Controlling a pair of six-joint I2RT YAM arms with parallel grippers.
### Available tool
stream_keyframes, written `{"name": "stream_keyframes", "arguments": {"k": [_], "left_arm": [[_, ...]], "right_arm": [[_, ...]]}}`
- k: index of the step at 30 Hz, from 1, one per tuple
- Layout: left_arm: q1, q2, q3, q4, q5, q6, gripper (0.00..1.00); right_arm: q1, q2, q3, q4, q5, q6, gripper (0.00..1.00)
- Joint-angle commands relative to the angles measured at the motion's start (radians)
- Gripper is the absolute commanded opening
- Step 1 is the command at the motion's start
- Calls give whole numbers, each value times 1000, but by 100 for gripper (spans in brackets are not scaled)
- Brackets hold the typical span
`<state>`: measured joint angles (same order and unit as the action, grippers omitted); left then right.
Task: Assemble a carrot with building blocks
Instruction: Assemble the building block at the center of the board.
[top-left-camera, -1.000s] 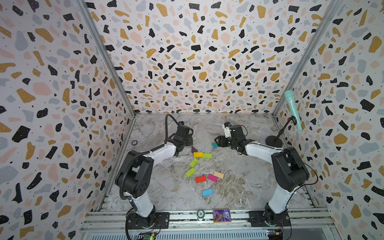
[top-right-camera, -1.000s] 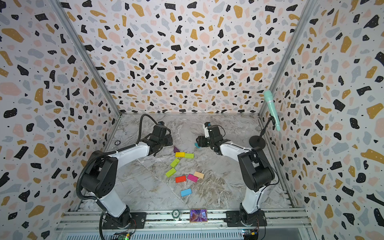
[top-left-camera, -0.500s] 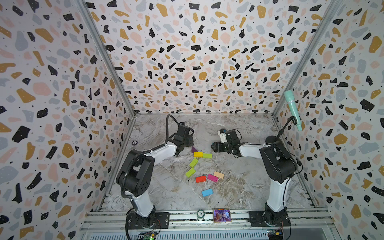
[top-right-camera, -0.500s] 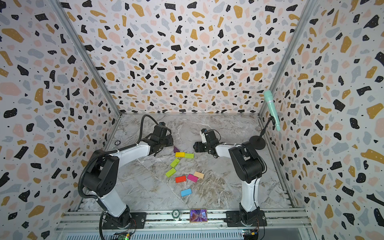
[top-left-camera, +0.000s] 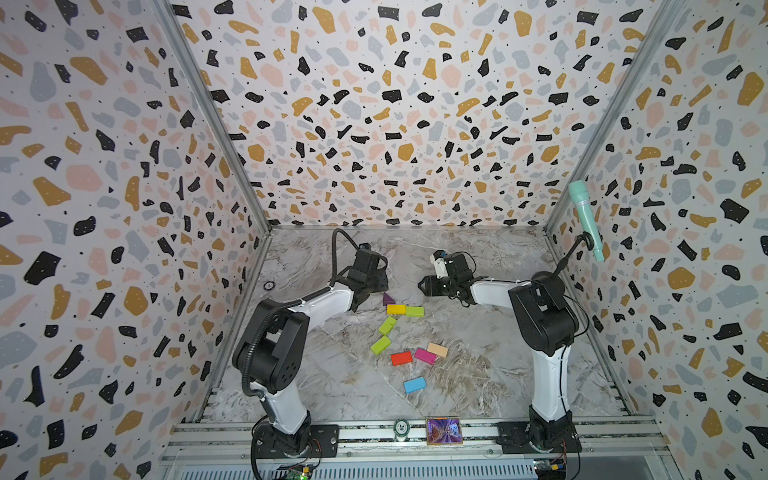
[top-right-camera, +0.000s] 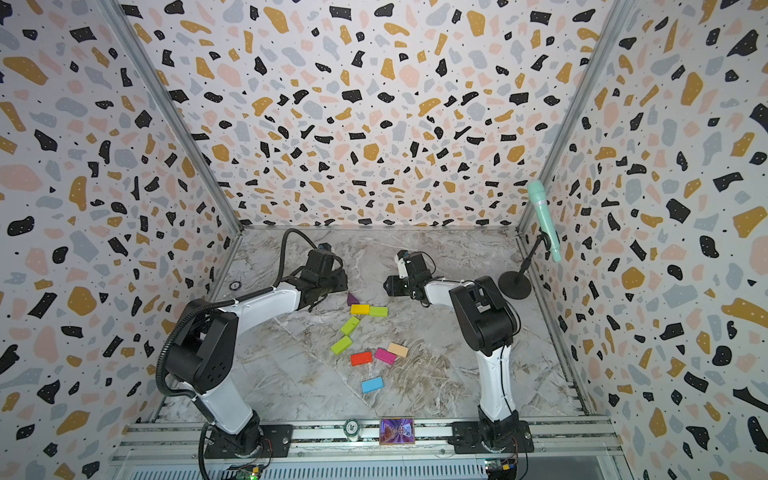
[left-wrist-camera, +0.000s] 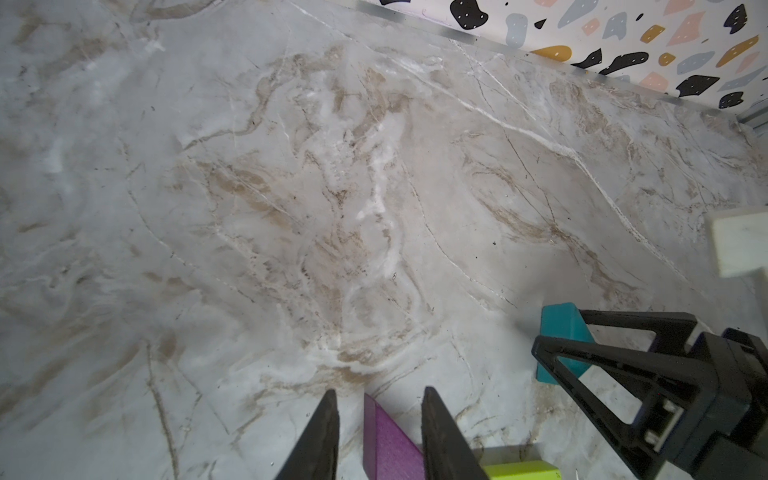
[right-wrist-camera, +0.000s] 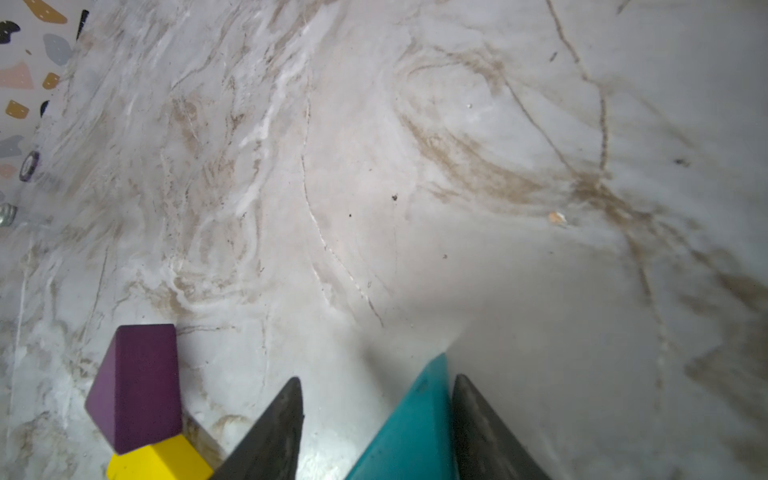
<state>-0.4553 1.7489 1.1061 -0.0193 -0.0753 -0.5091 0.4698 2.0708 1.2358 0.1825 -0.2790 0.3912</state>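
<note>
The left arm (top-left-camera: 322, 303) reaches forward and inward from its base, elbow raised, forearm sloping toward the middle. The left gripper (left-wrist-camera: 379, 392) has its jaws partly apart. The right arm (top-left-camera: 494, 291) folds inward with its forearm nearly level, and the right gripper (right-wrist-camera: 377, 378) points toward the left one, jaws parted.

Mint microphone (top-left-camera: 584, 216) on stand beside terrazzo wall (top-left-camera: 685, 166).

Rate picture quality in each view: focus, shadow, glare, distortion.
In both top views, even light, the building blocks sharp, walls splayed by the wide lens; left wrist view, the table crisp, a white part at the frame edge blurred; right wrist view, teal triangle soft up close, broad soft shadow beside it, purple triangle sharper.
</note>
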Motion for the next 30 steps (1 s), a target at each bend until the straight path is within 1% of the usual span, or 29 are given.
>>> {"name": "stream_keyframes", "arguments": {"k": [1, 4, 6, 19, 30], "left_arm": [[1, 7, 19, 37, 31, -2, 35], [0, 9, 16, 44, 54, -1, 34], [0, 7, 13, 50, 67, -1, 34], [-2, -19, -21, 61, 72, -1, 34], [-3, -26, -37, 73, 80, -4, 34]], "right_arm": [[9, 5, 11, -66, 0, -9, 50], [19, -10, -3, -66, 8, -9, 47], [27, -23, -11, -66, 7, -5, 46], [49, -81, -62, -49, -1, 48, 46], [49, -129, -128, -8, -47, 95, 47]]}}
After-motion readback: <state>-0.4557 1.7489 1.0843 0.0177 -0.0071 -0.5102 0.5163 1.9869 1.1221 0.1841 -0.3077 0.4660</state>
